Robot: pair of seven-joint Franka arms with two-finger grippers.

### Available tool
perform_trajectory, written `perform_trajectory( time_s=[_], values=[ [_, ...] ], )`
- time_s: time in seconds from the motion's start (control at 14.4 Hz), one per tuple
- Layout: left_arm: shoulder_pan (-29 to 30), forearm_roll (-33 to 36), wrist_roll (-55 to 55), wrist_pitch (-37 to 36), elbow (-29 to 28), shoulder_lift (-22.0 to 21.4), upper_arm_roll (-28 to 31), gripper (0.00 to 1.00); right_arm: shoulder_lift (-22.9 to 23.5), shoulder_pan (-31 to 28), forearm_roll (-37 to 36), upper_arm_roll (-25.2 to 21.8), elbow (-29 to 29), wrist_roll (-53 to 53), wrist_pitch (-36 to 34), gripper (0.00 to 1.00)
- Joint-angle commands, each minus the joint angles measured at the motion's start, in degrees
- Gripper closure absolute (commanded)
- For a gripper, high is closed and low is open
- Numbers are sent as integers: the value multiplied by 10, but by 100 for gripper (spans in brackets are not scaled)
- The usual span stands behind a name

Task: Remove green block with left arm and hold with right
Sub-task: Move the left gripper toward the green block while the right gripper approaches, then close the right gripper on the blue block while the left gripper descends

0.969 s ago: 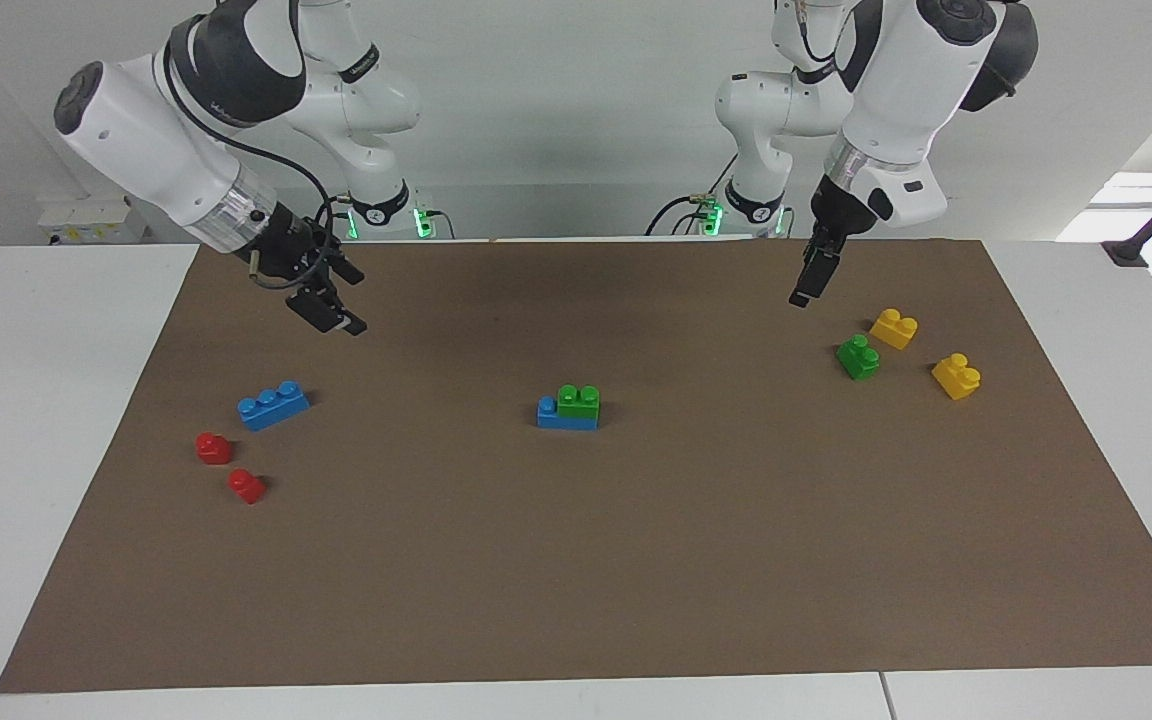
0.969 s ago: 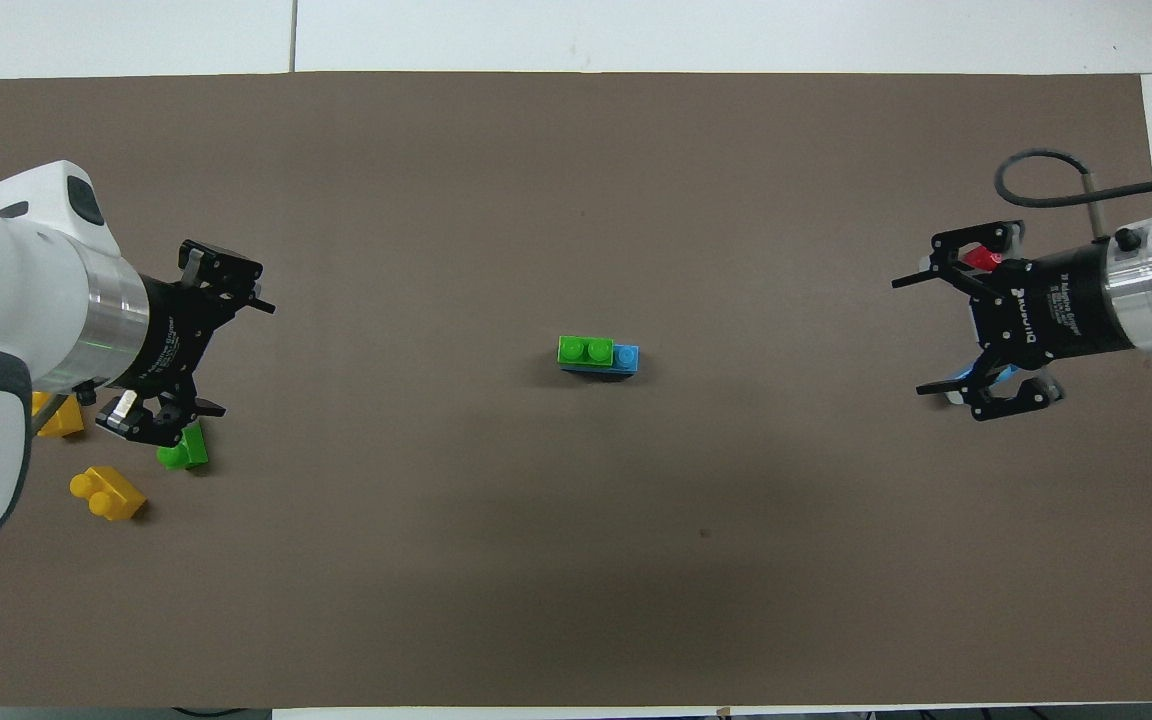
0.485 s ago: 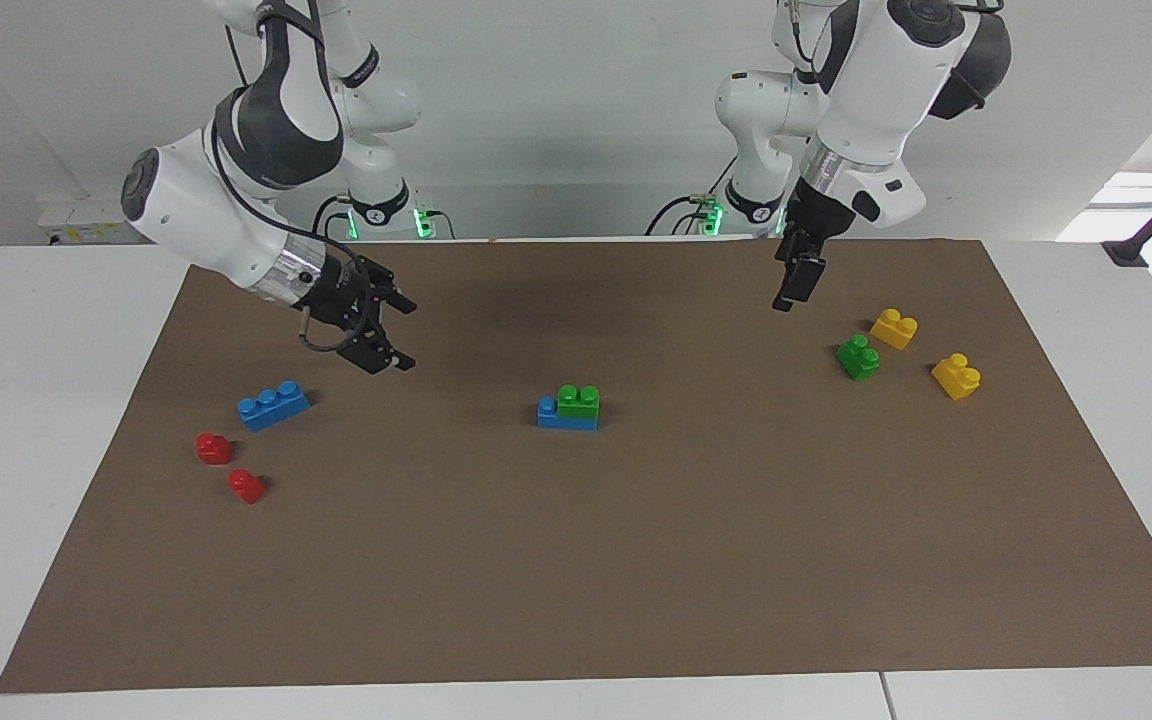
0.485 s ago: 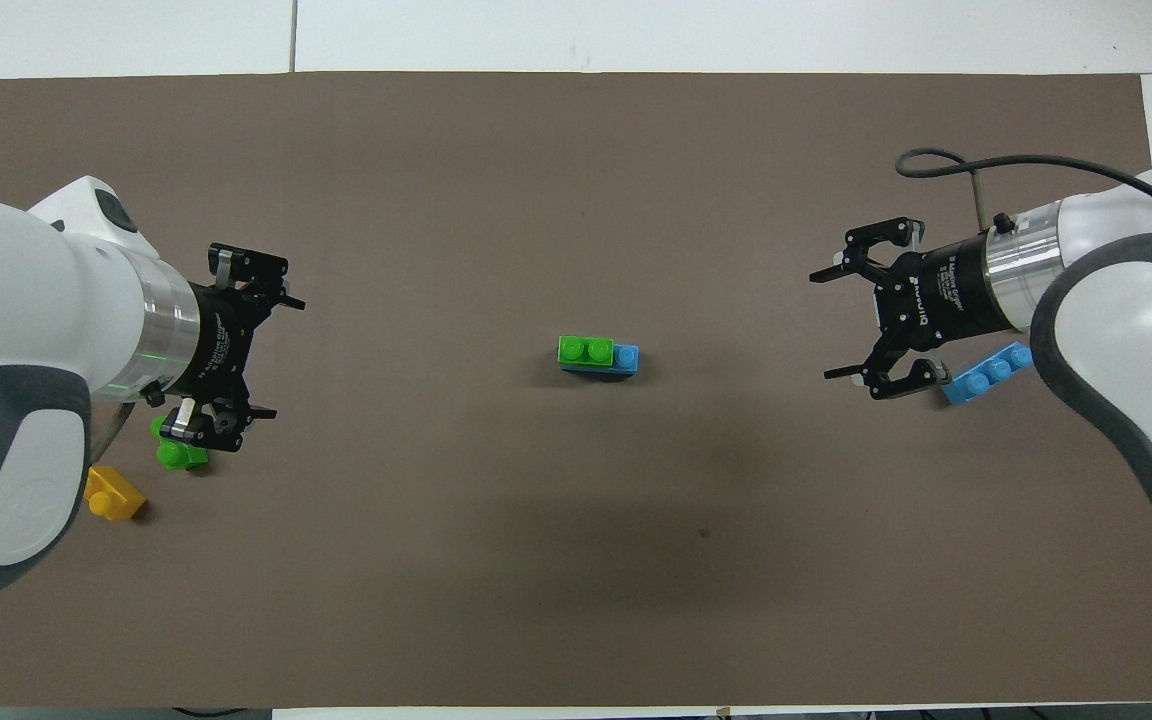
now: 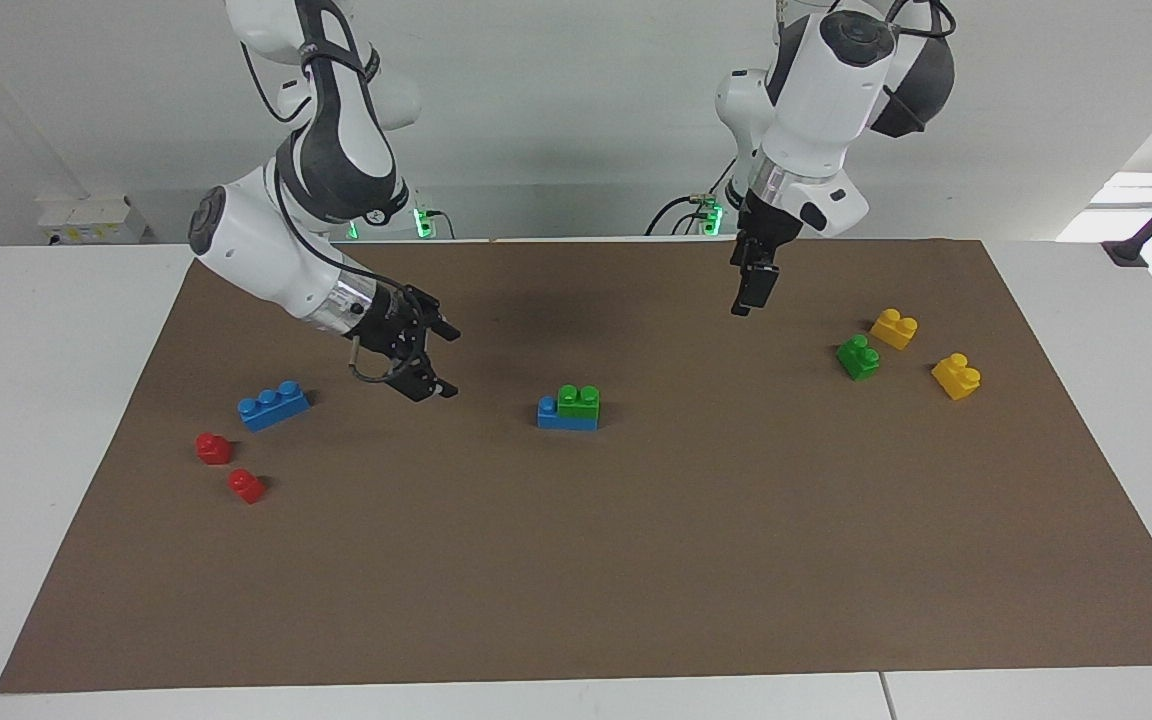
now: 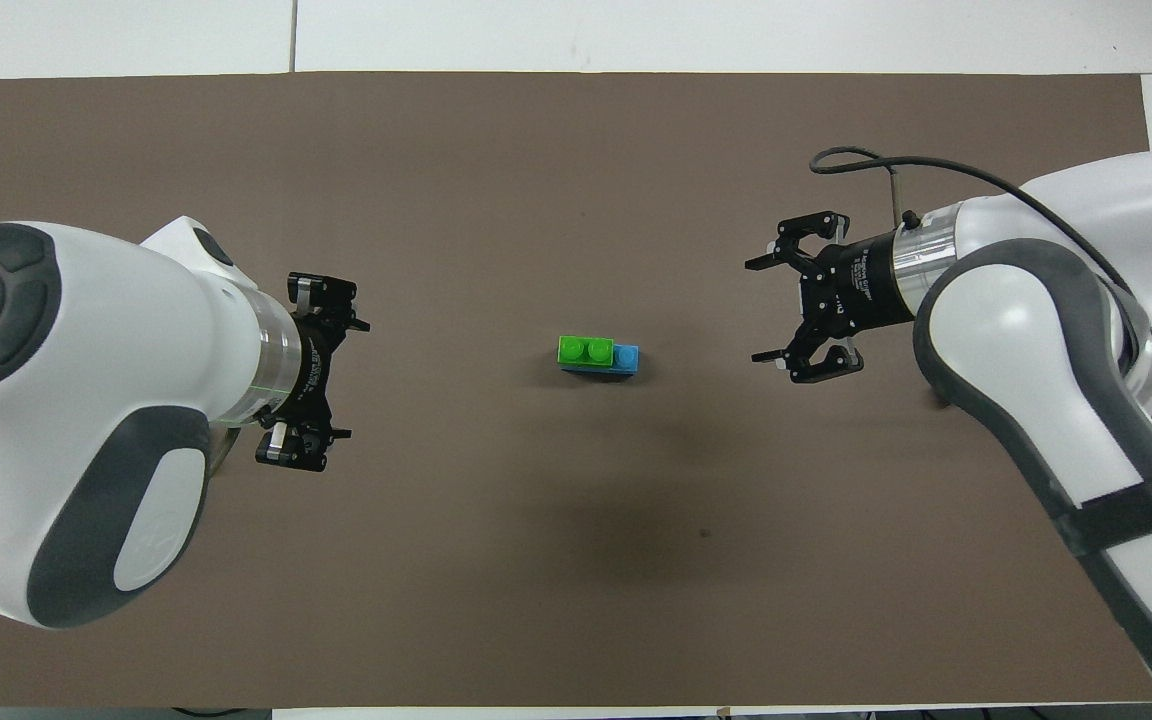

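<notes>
Overhead, arms over yellow bricks (image 5: 894, 328), red blocks (image 5: 214, 447).

no legible text anywhere

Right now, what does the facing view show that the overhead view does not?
Only the facing view shows the loose bricks: a second green brick, two yellow bricks, a blue brick and two red bricks. Only the overhead view shows both grippers spread open. Both show the green block stacked on a blue brick at mid-mat, with the left gripper and right gripper apart from it.
</notes>
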Motion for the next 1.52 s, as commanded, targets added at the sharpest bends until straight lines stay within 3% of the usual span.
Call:
perform_trajectory(
  time_s=[0.0,0.62,1.45],
  values=[
    [-28,-7,-41,32,-13,11,8,0,12,21,29,-1,-6,14,47,1],
    [-104,-7,-173,118,2,107,8,0,30,105,36,-1,-64,29,193,1],
    [-144,2,-253,175,56,206,8,0,98,158,59,-1,-75,29,289,1]
  ],
)
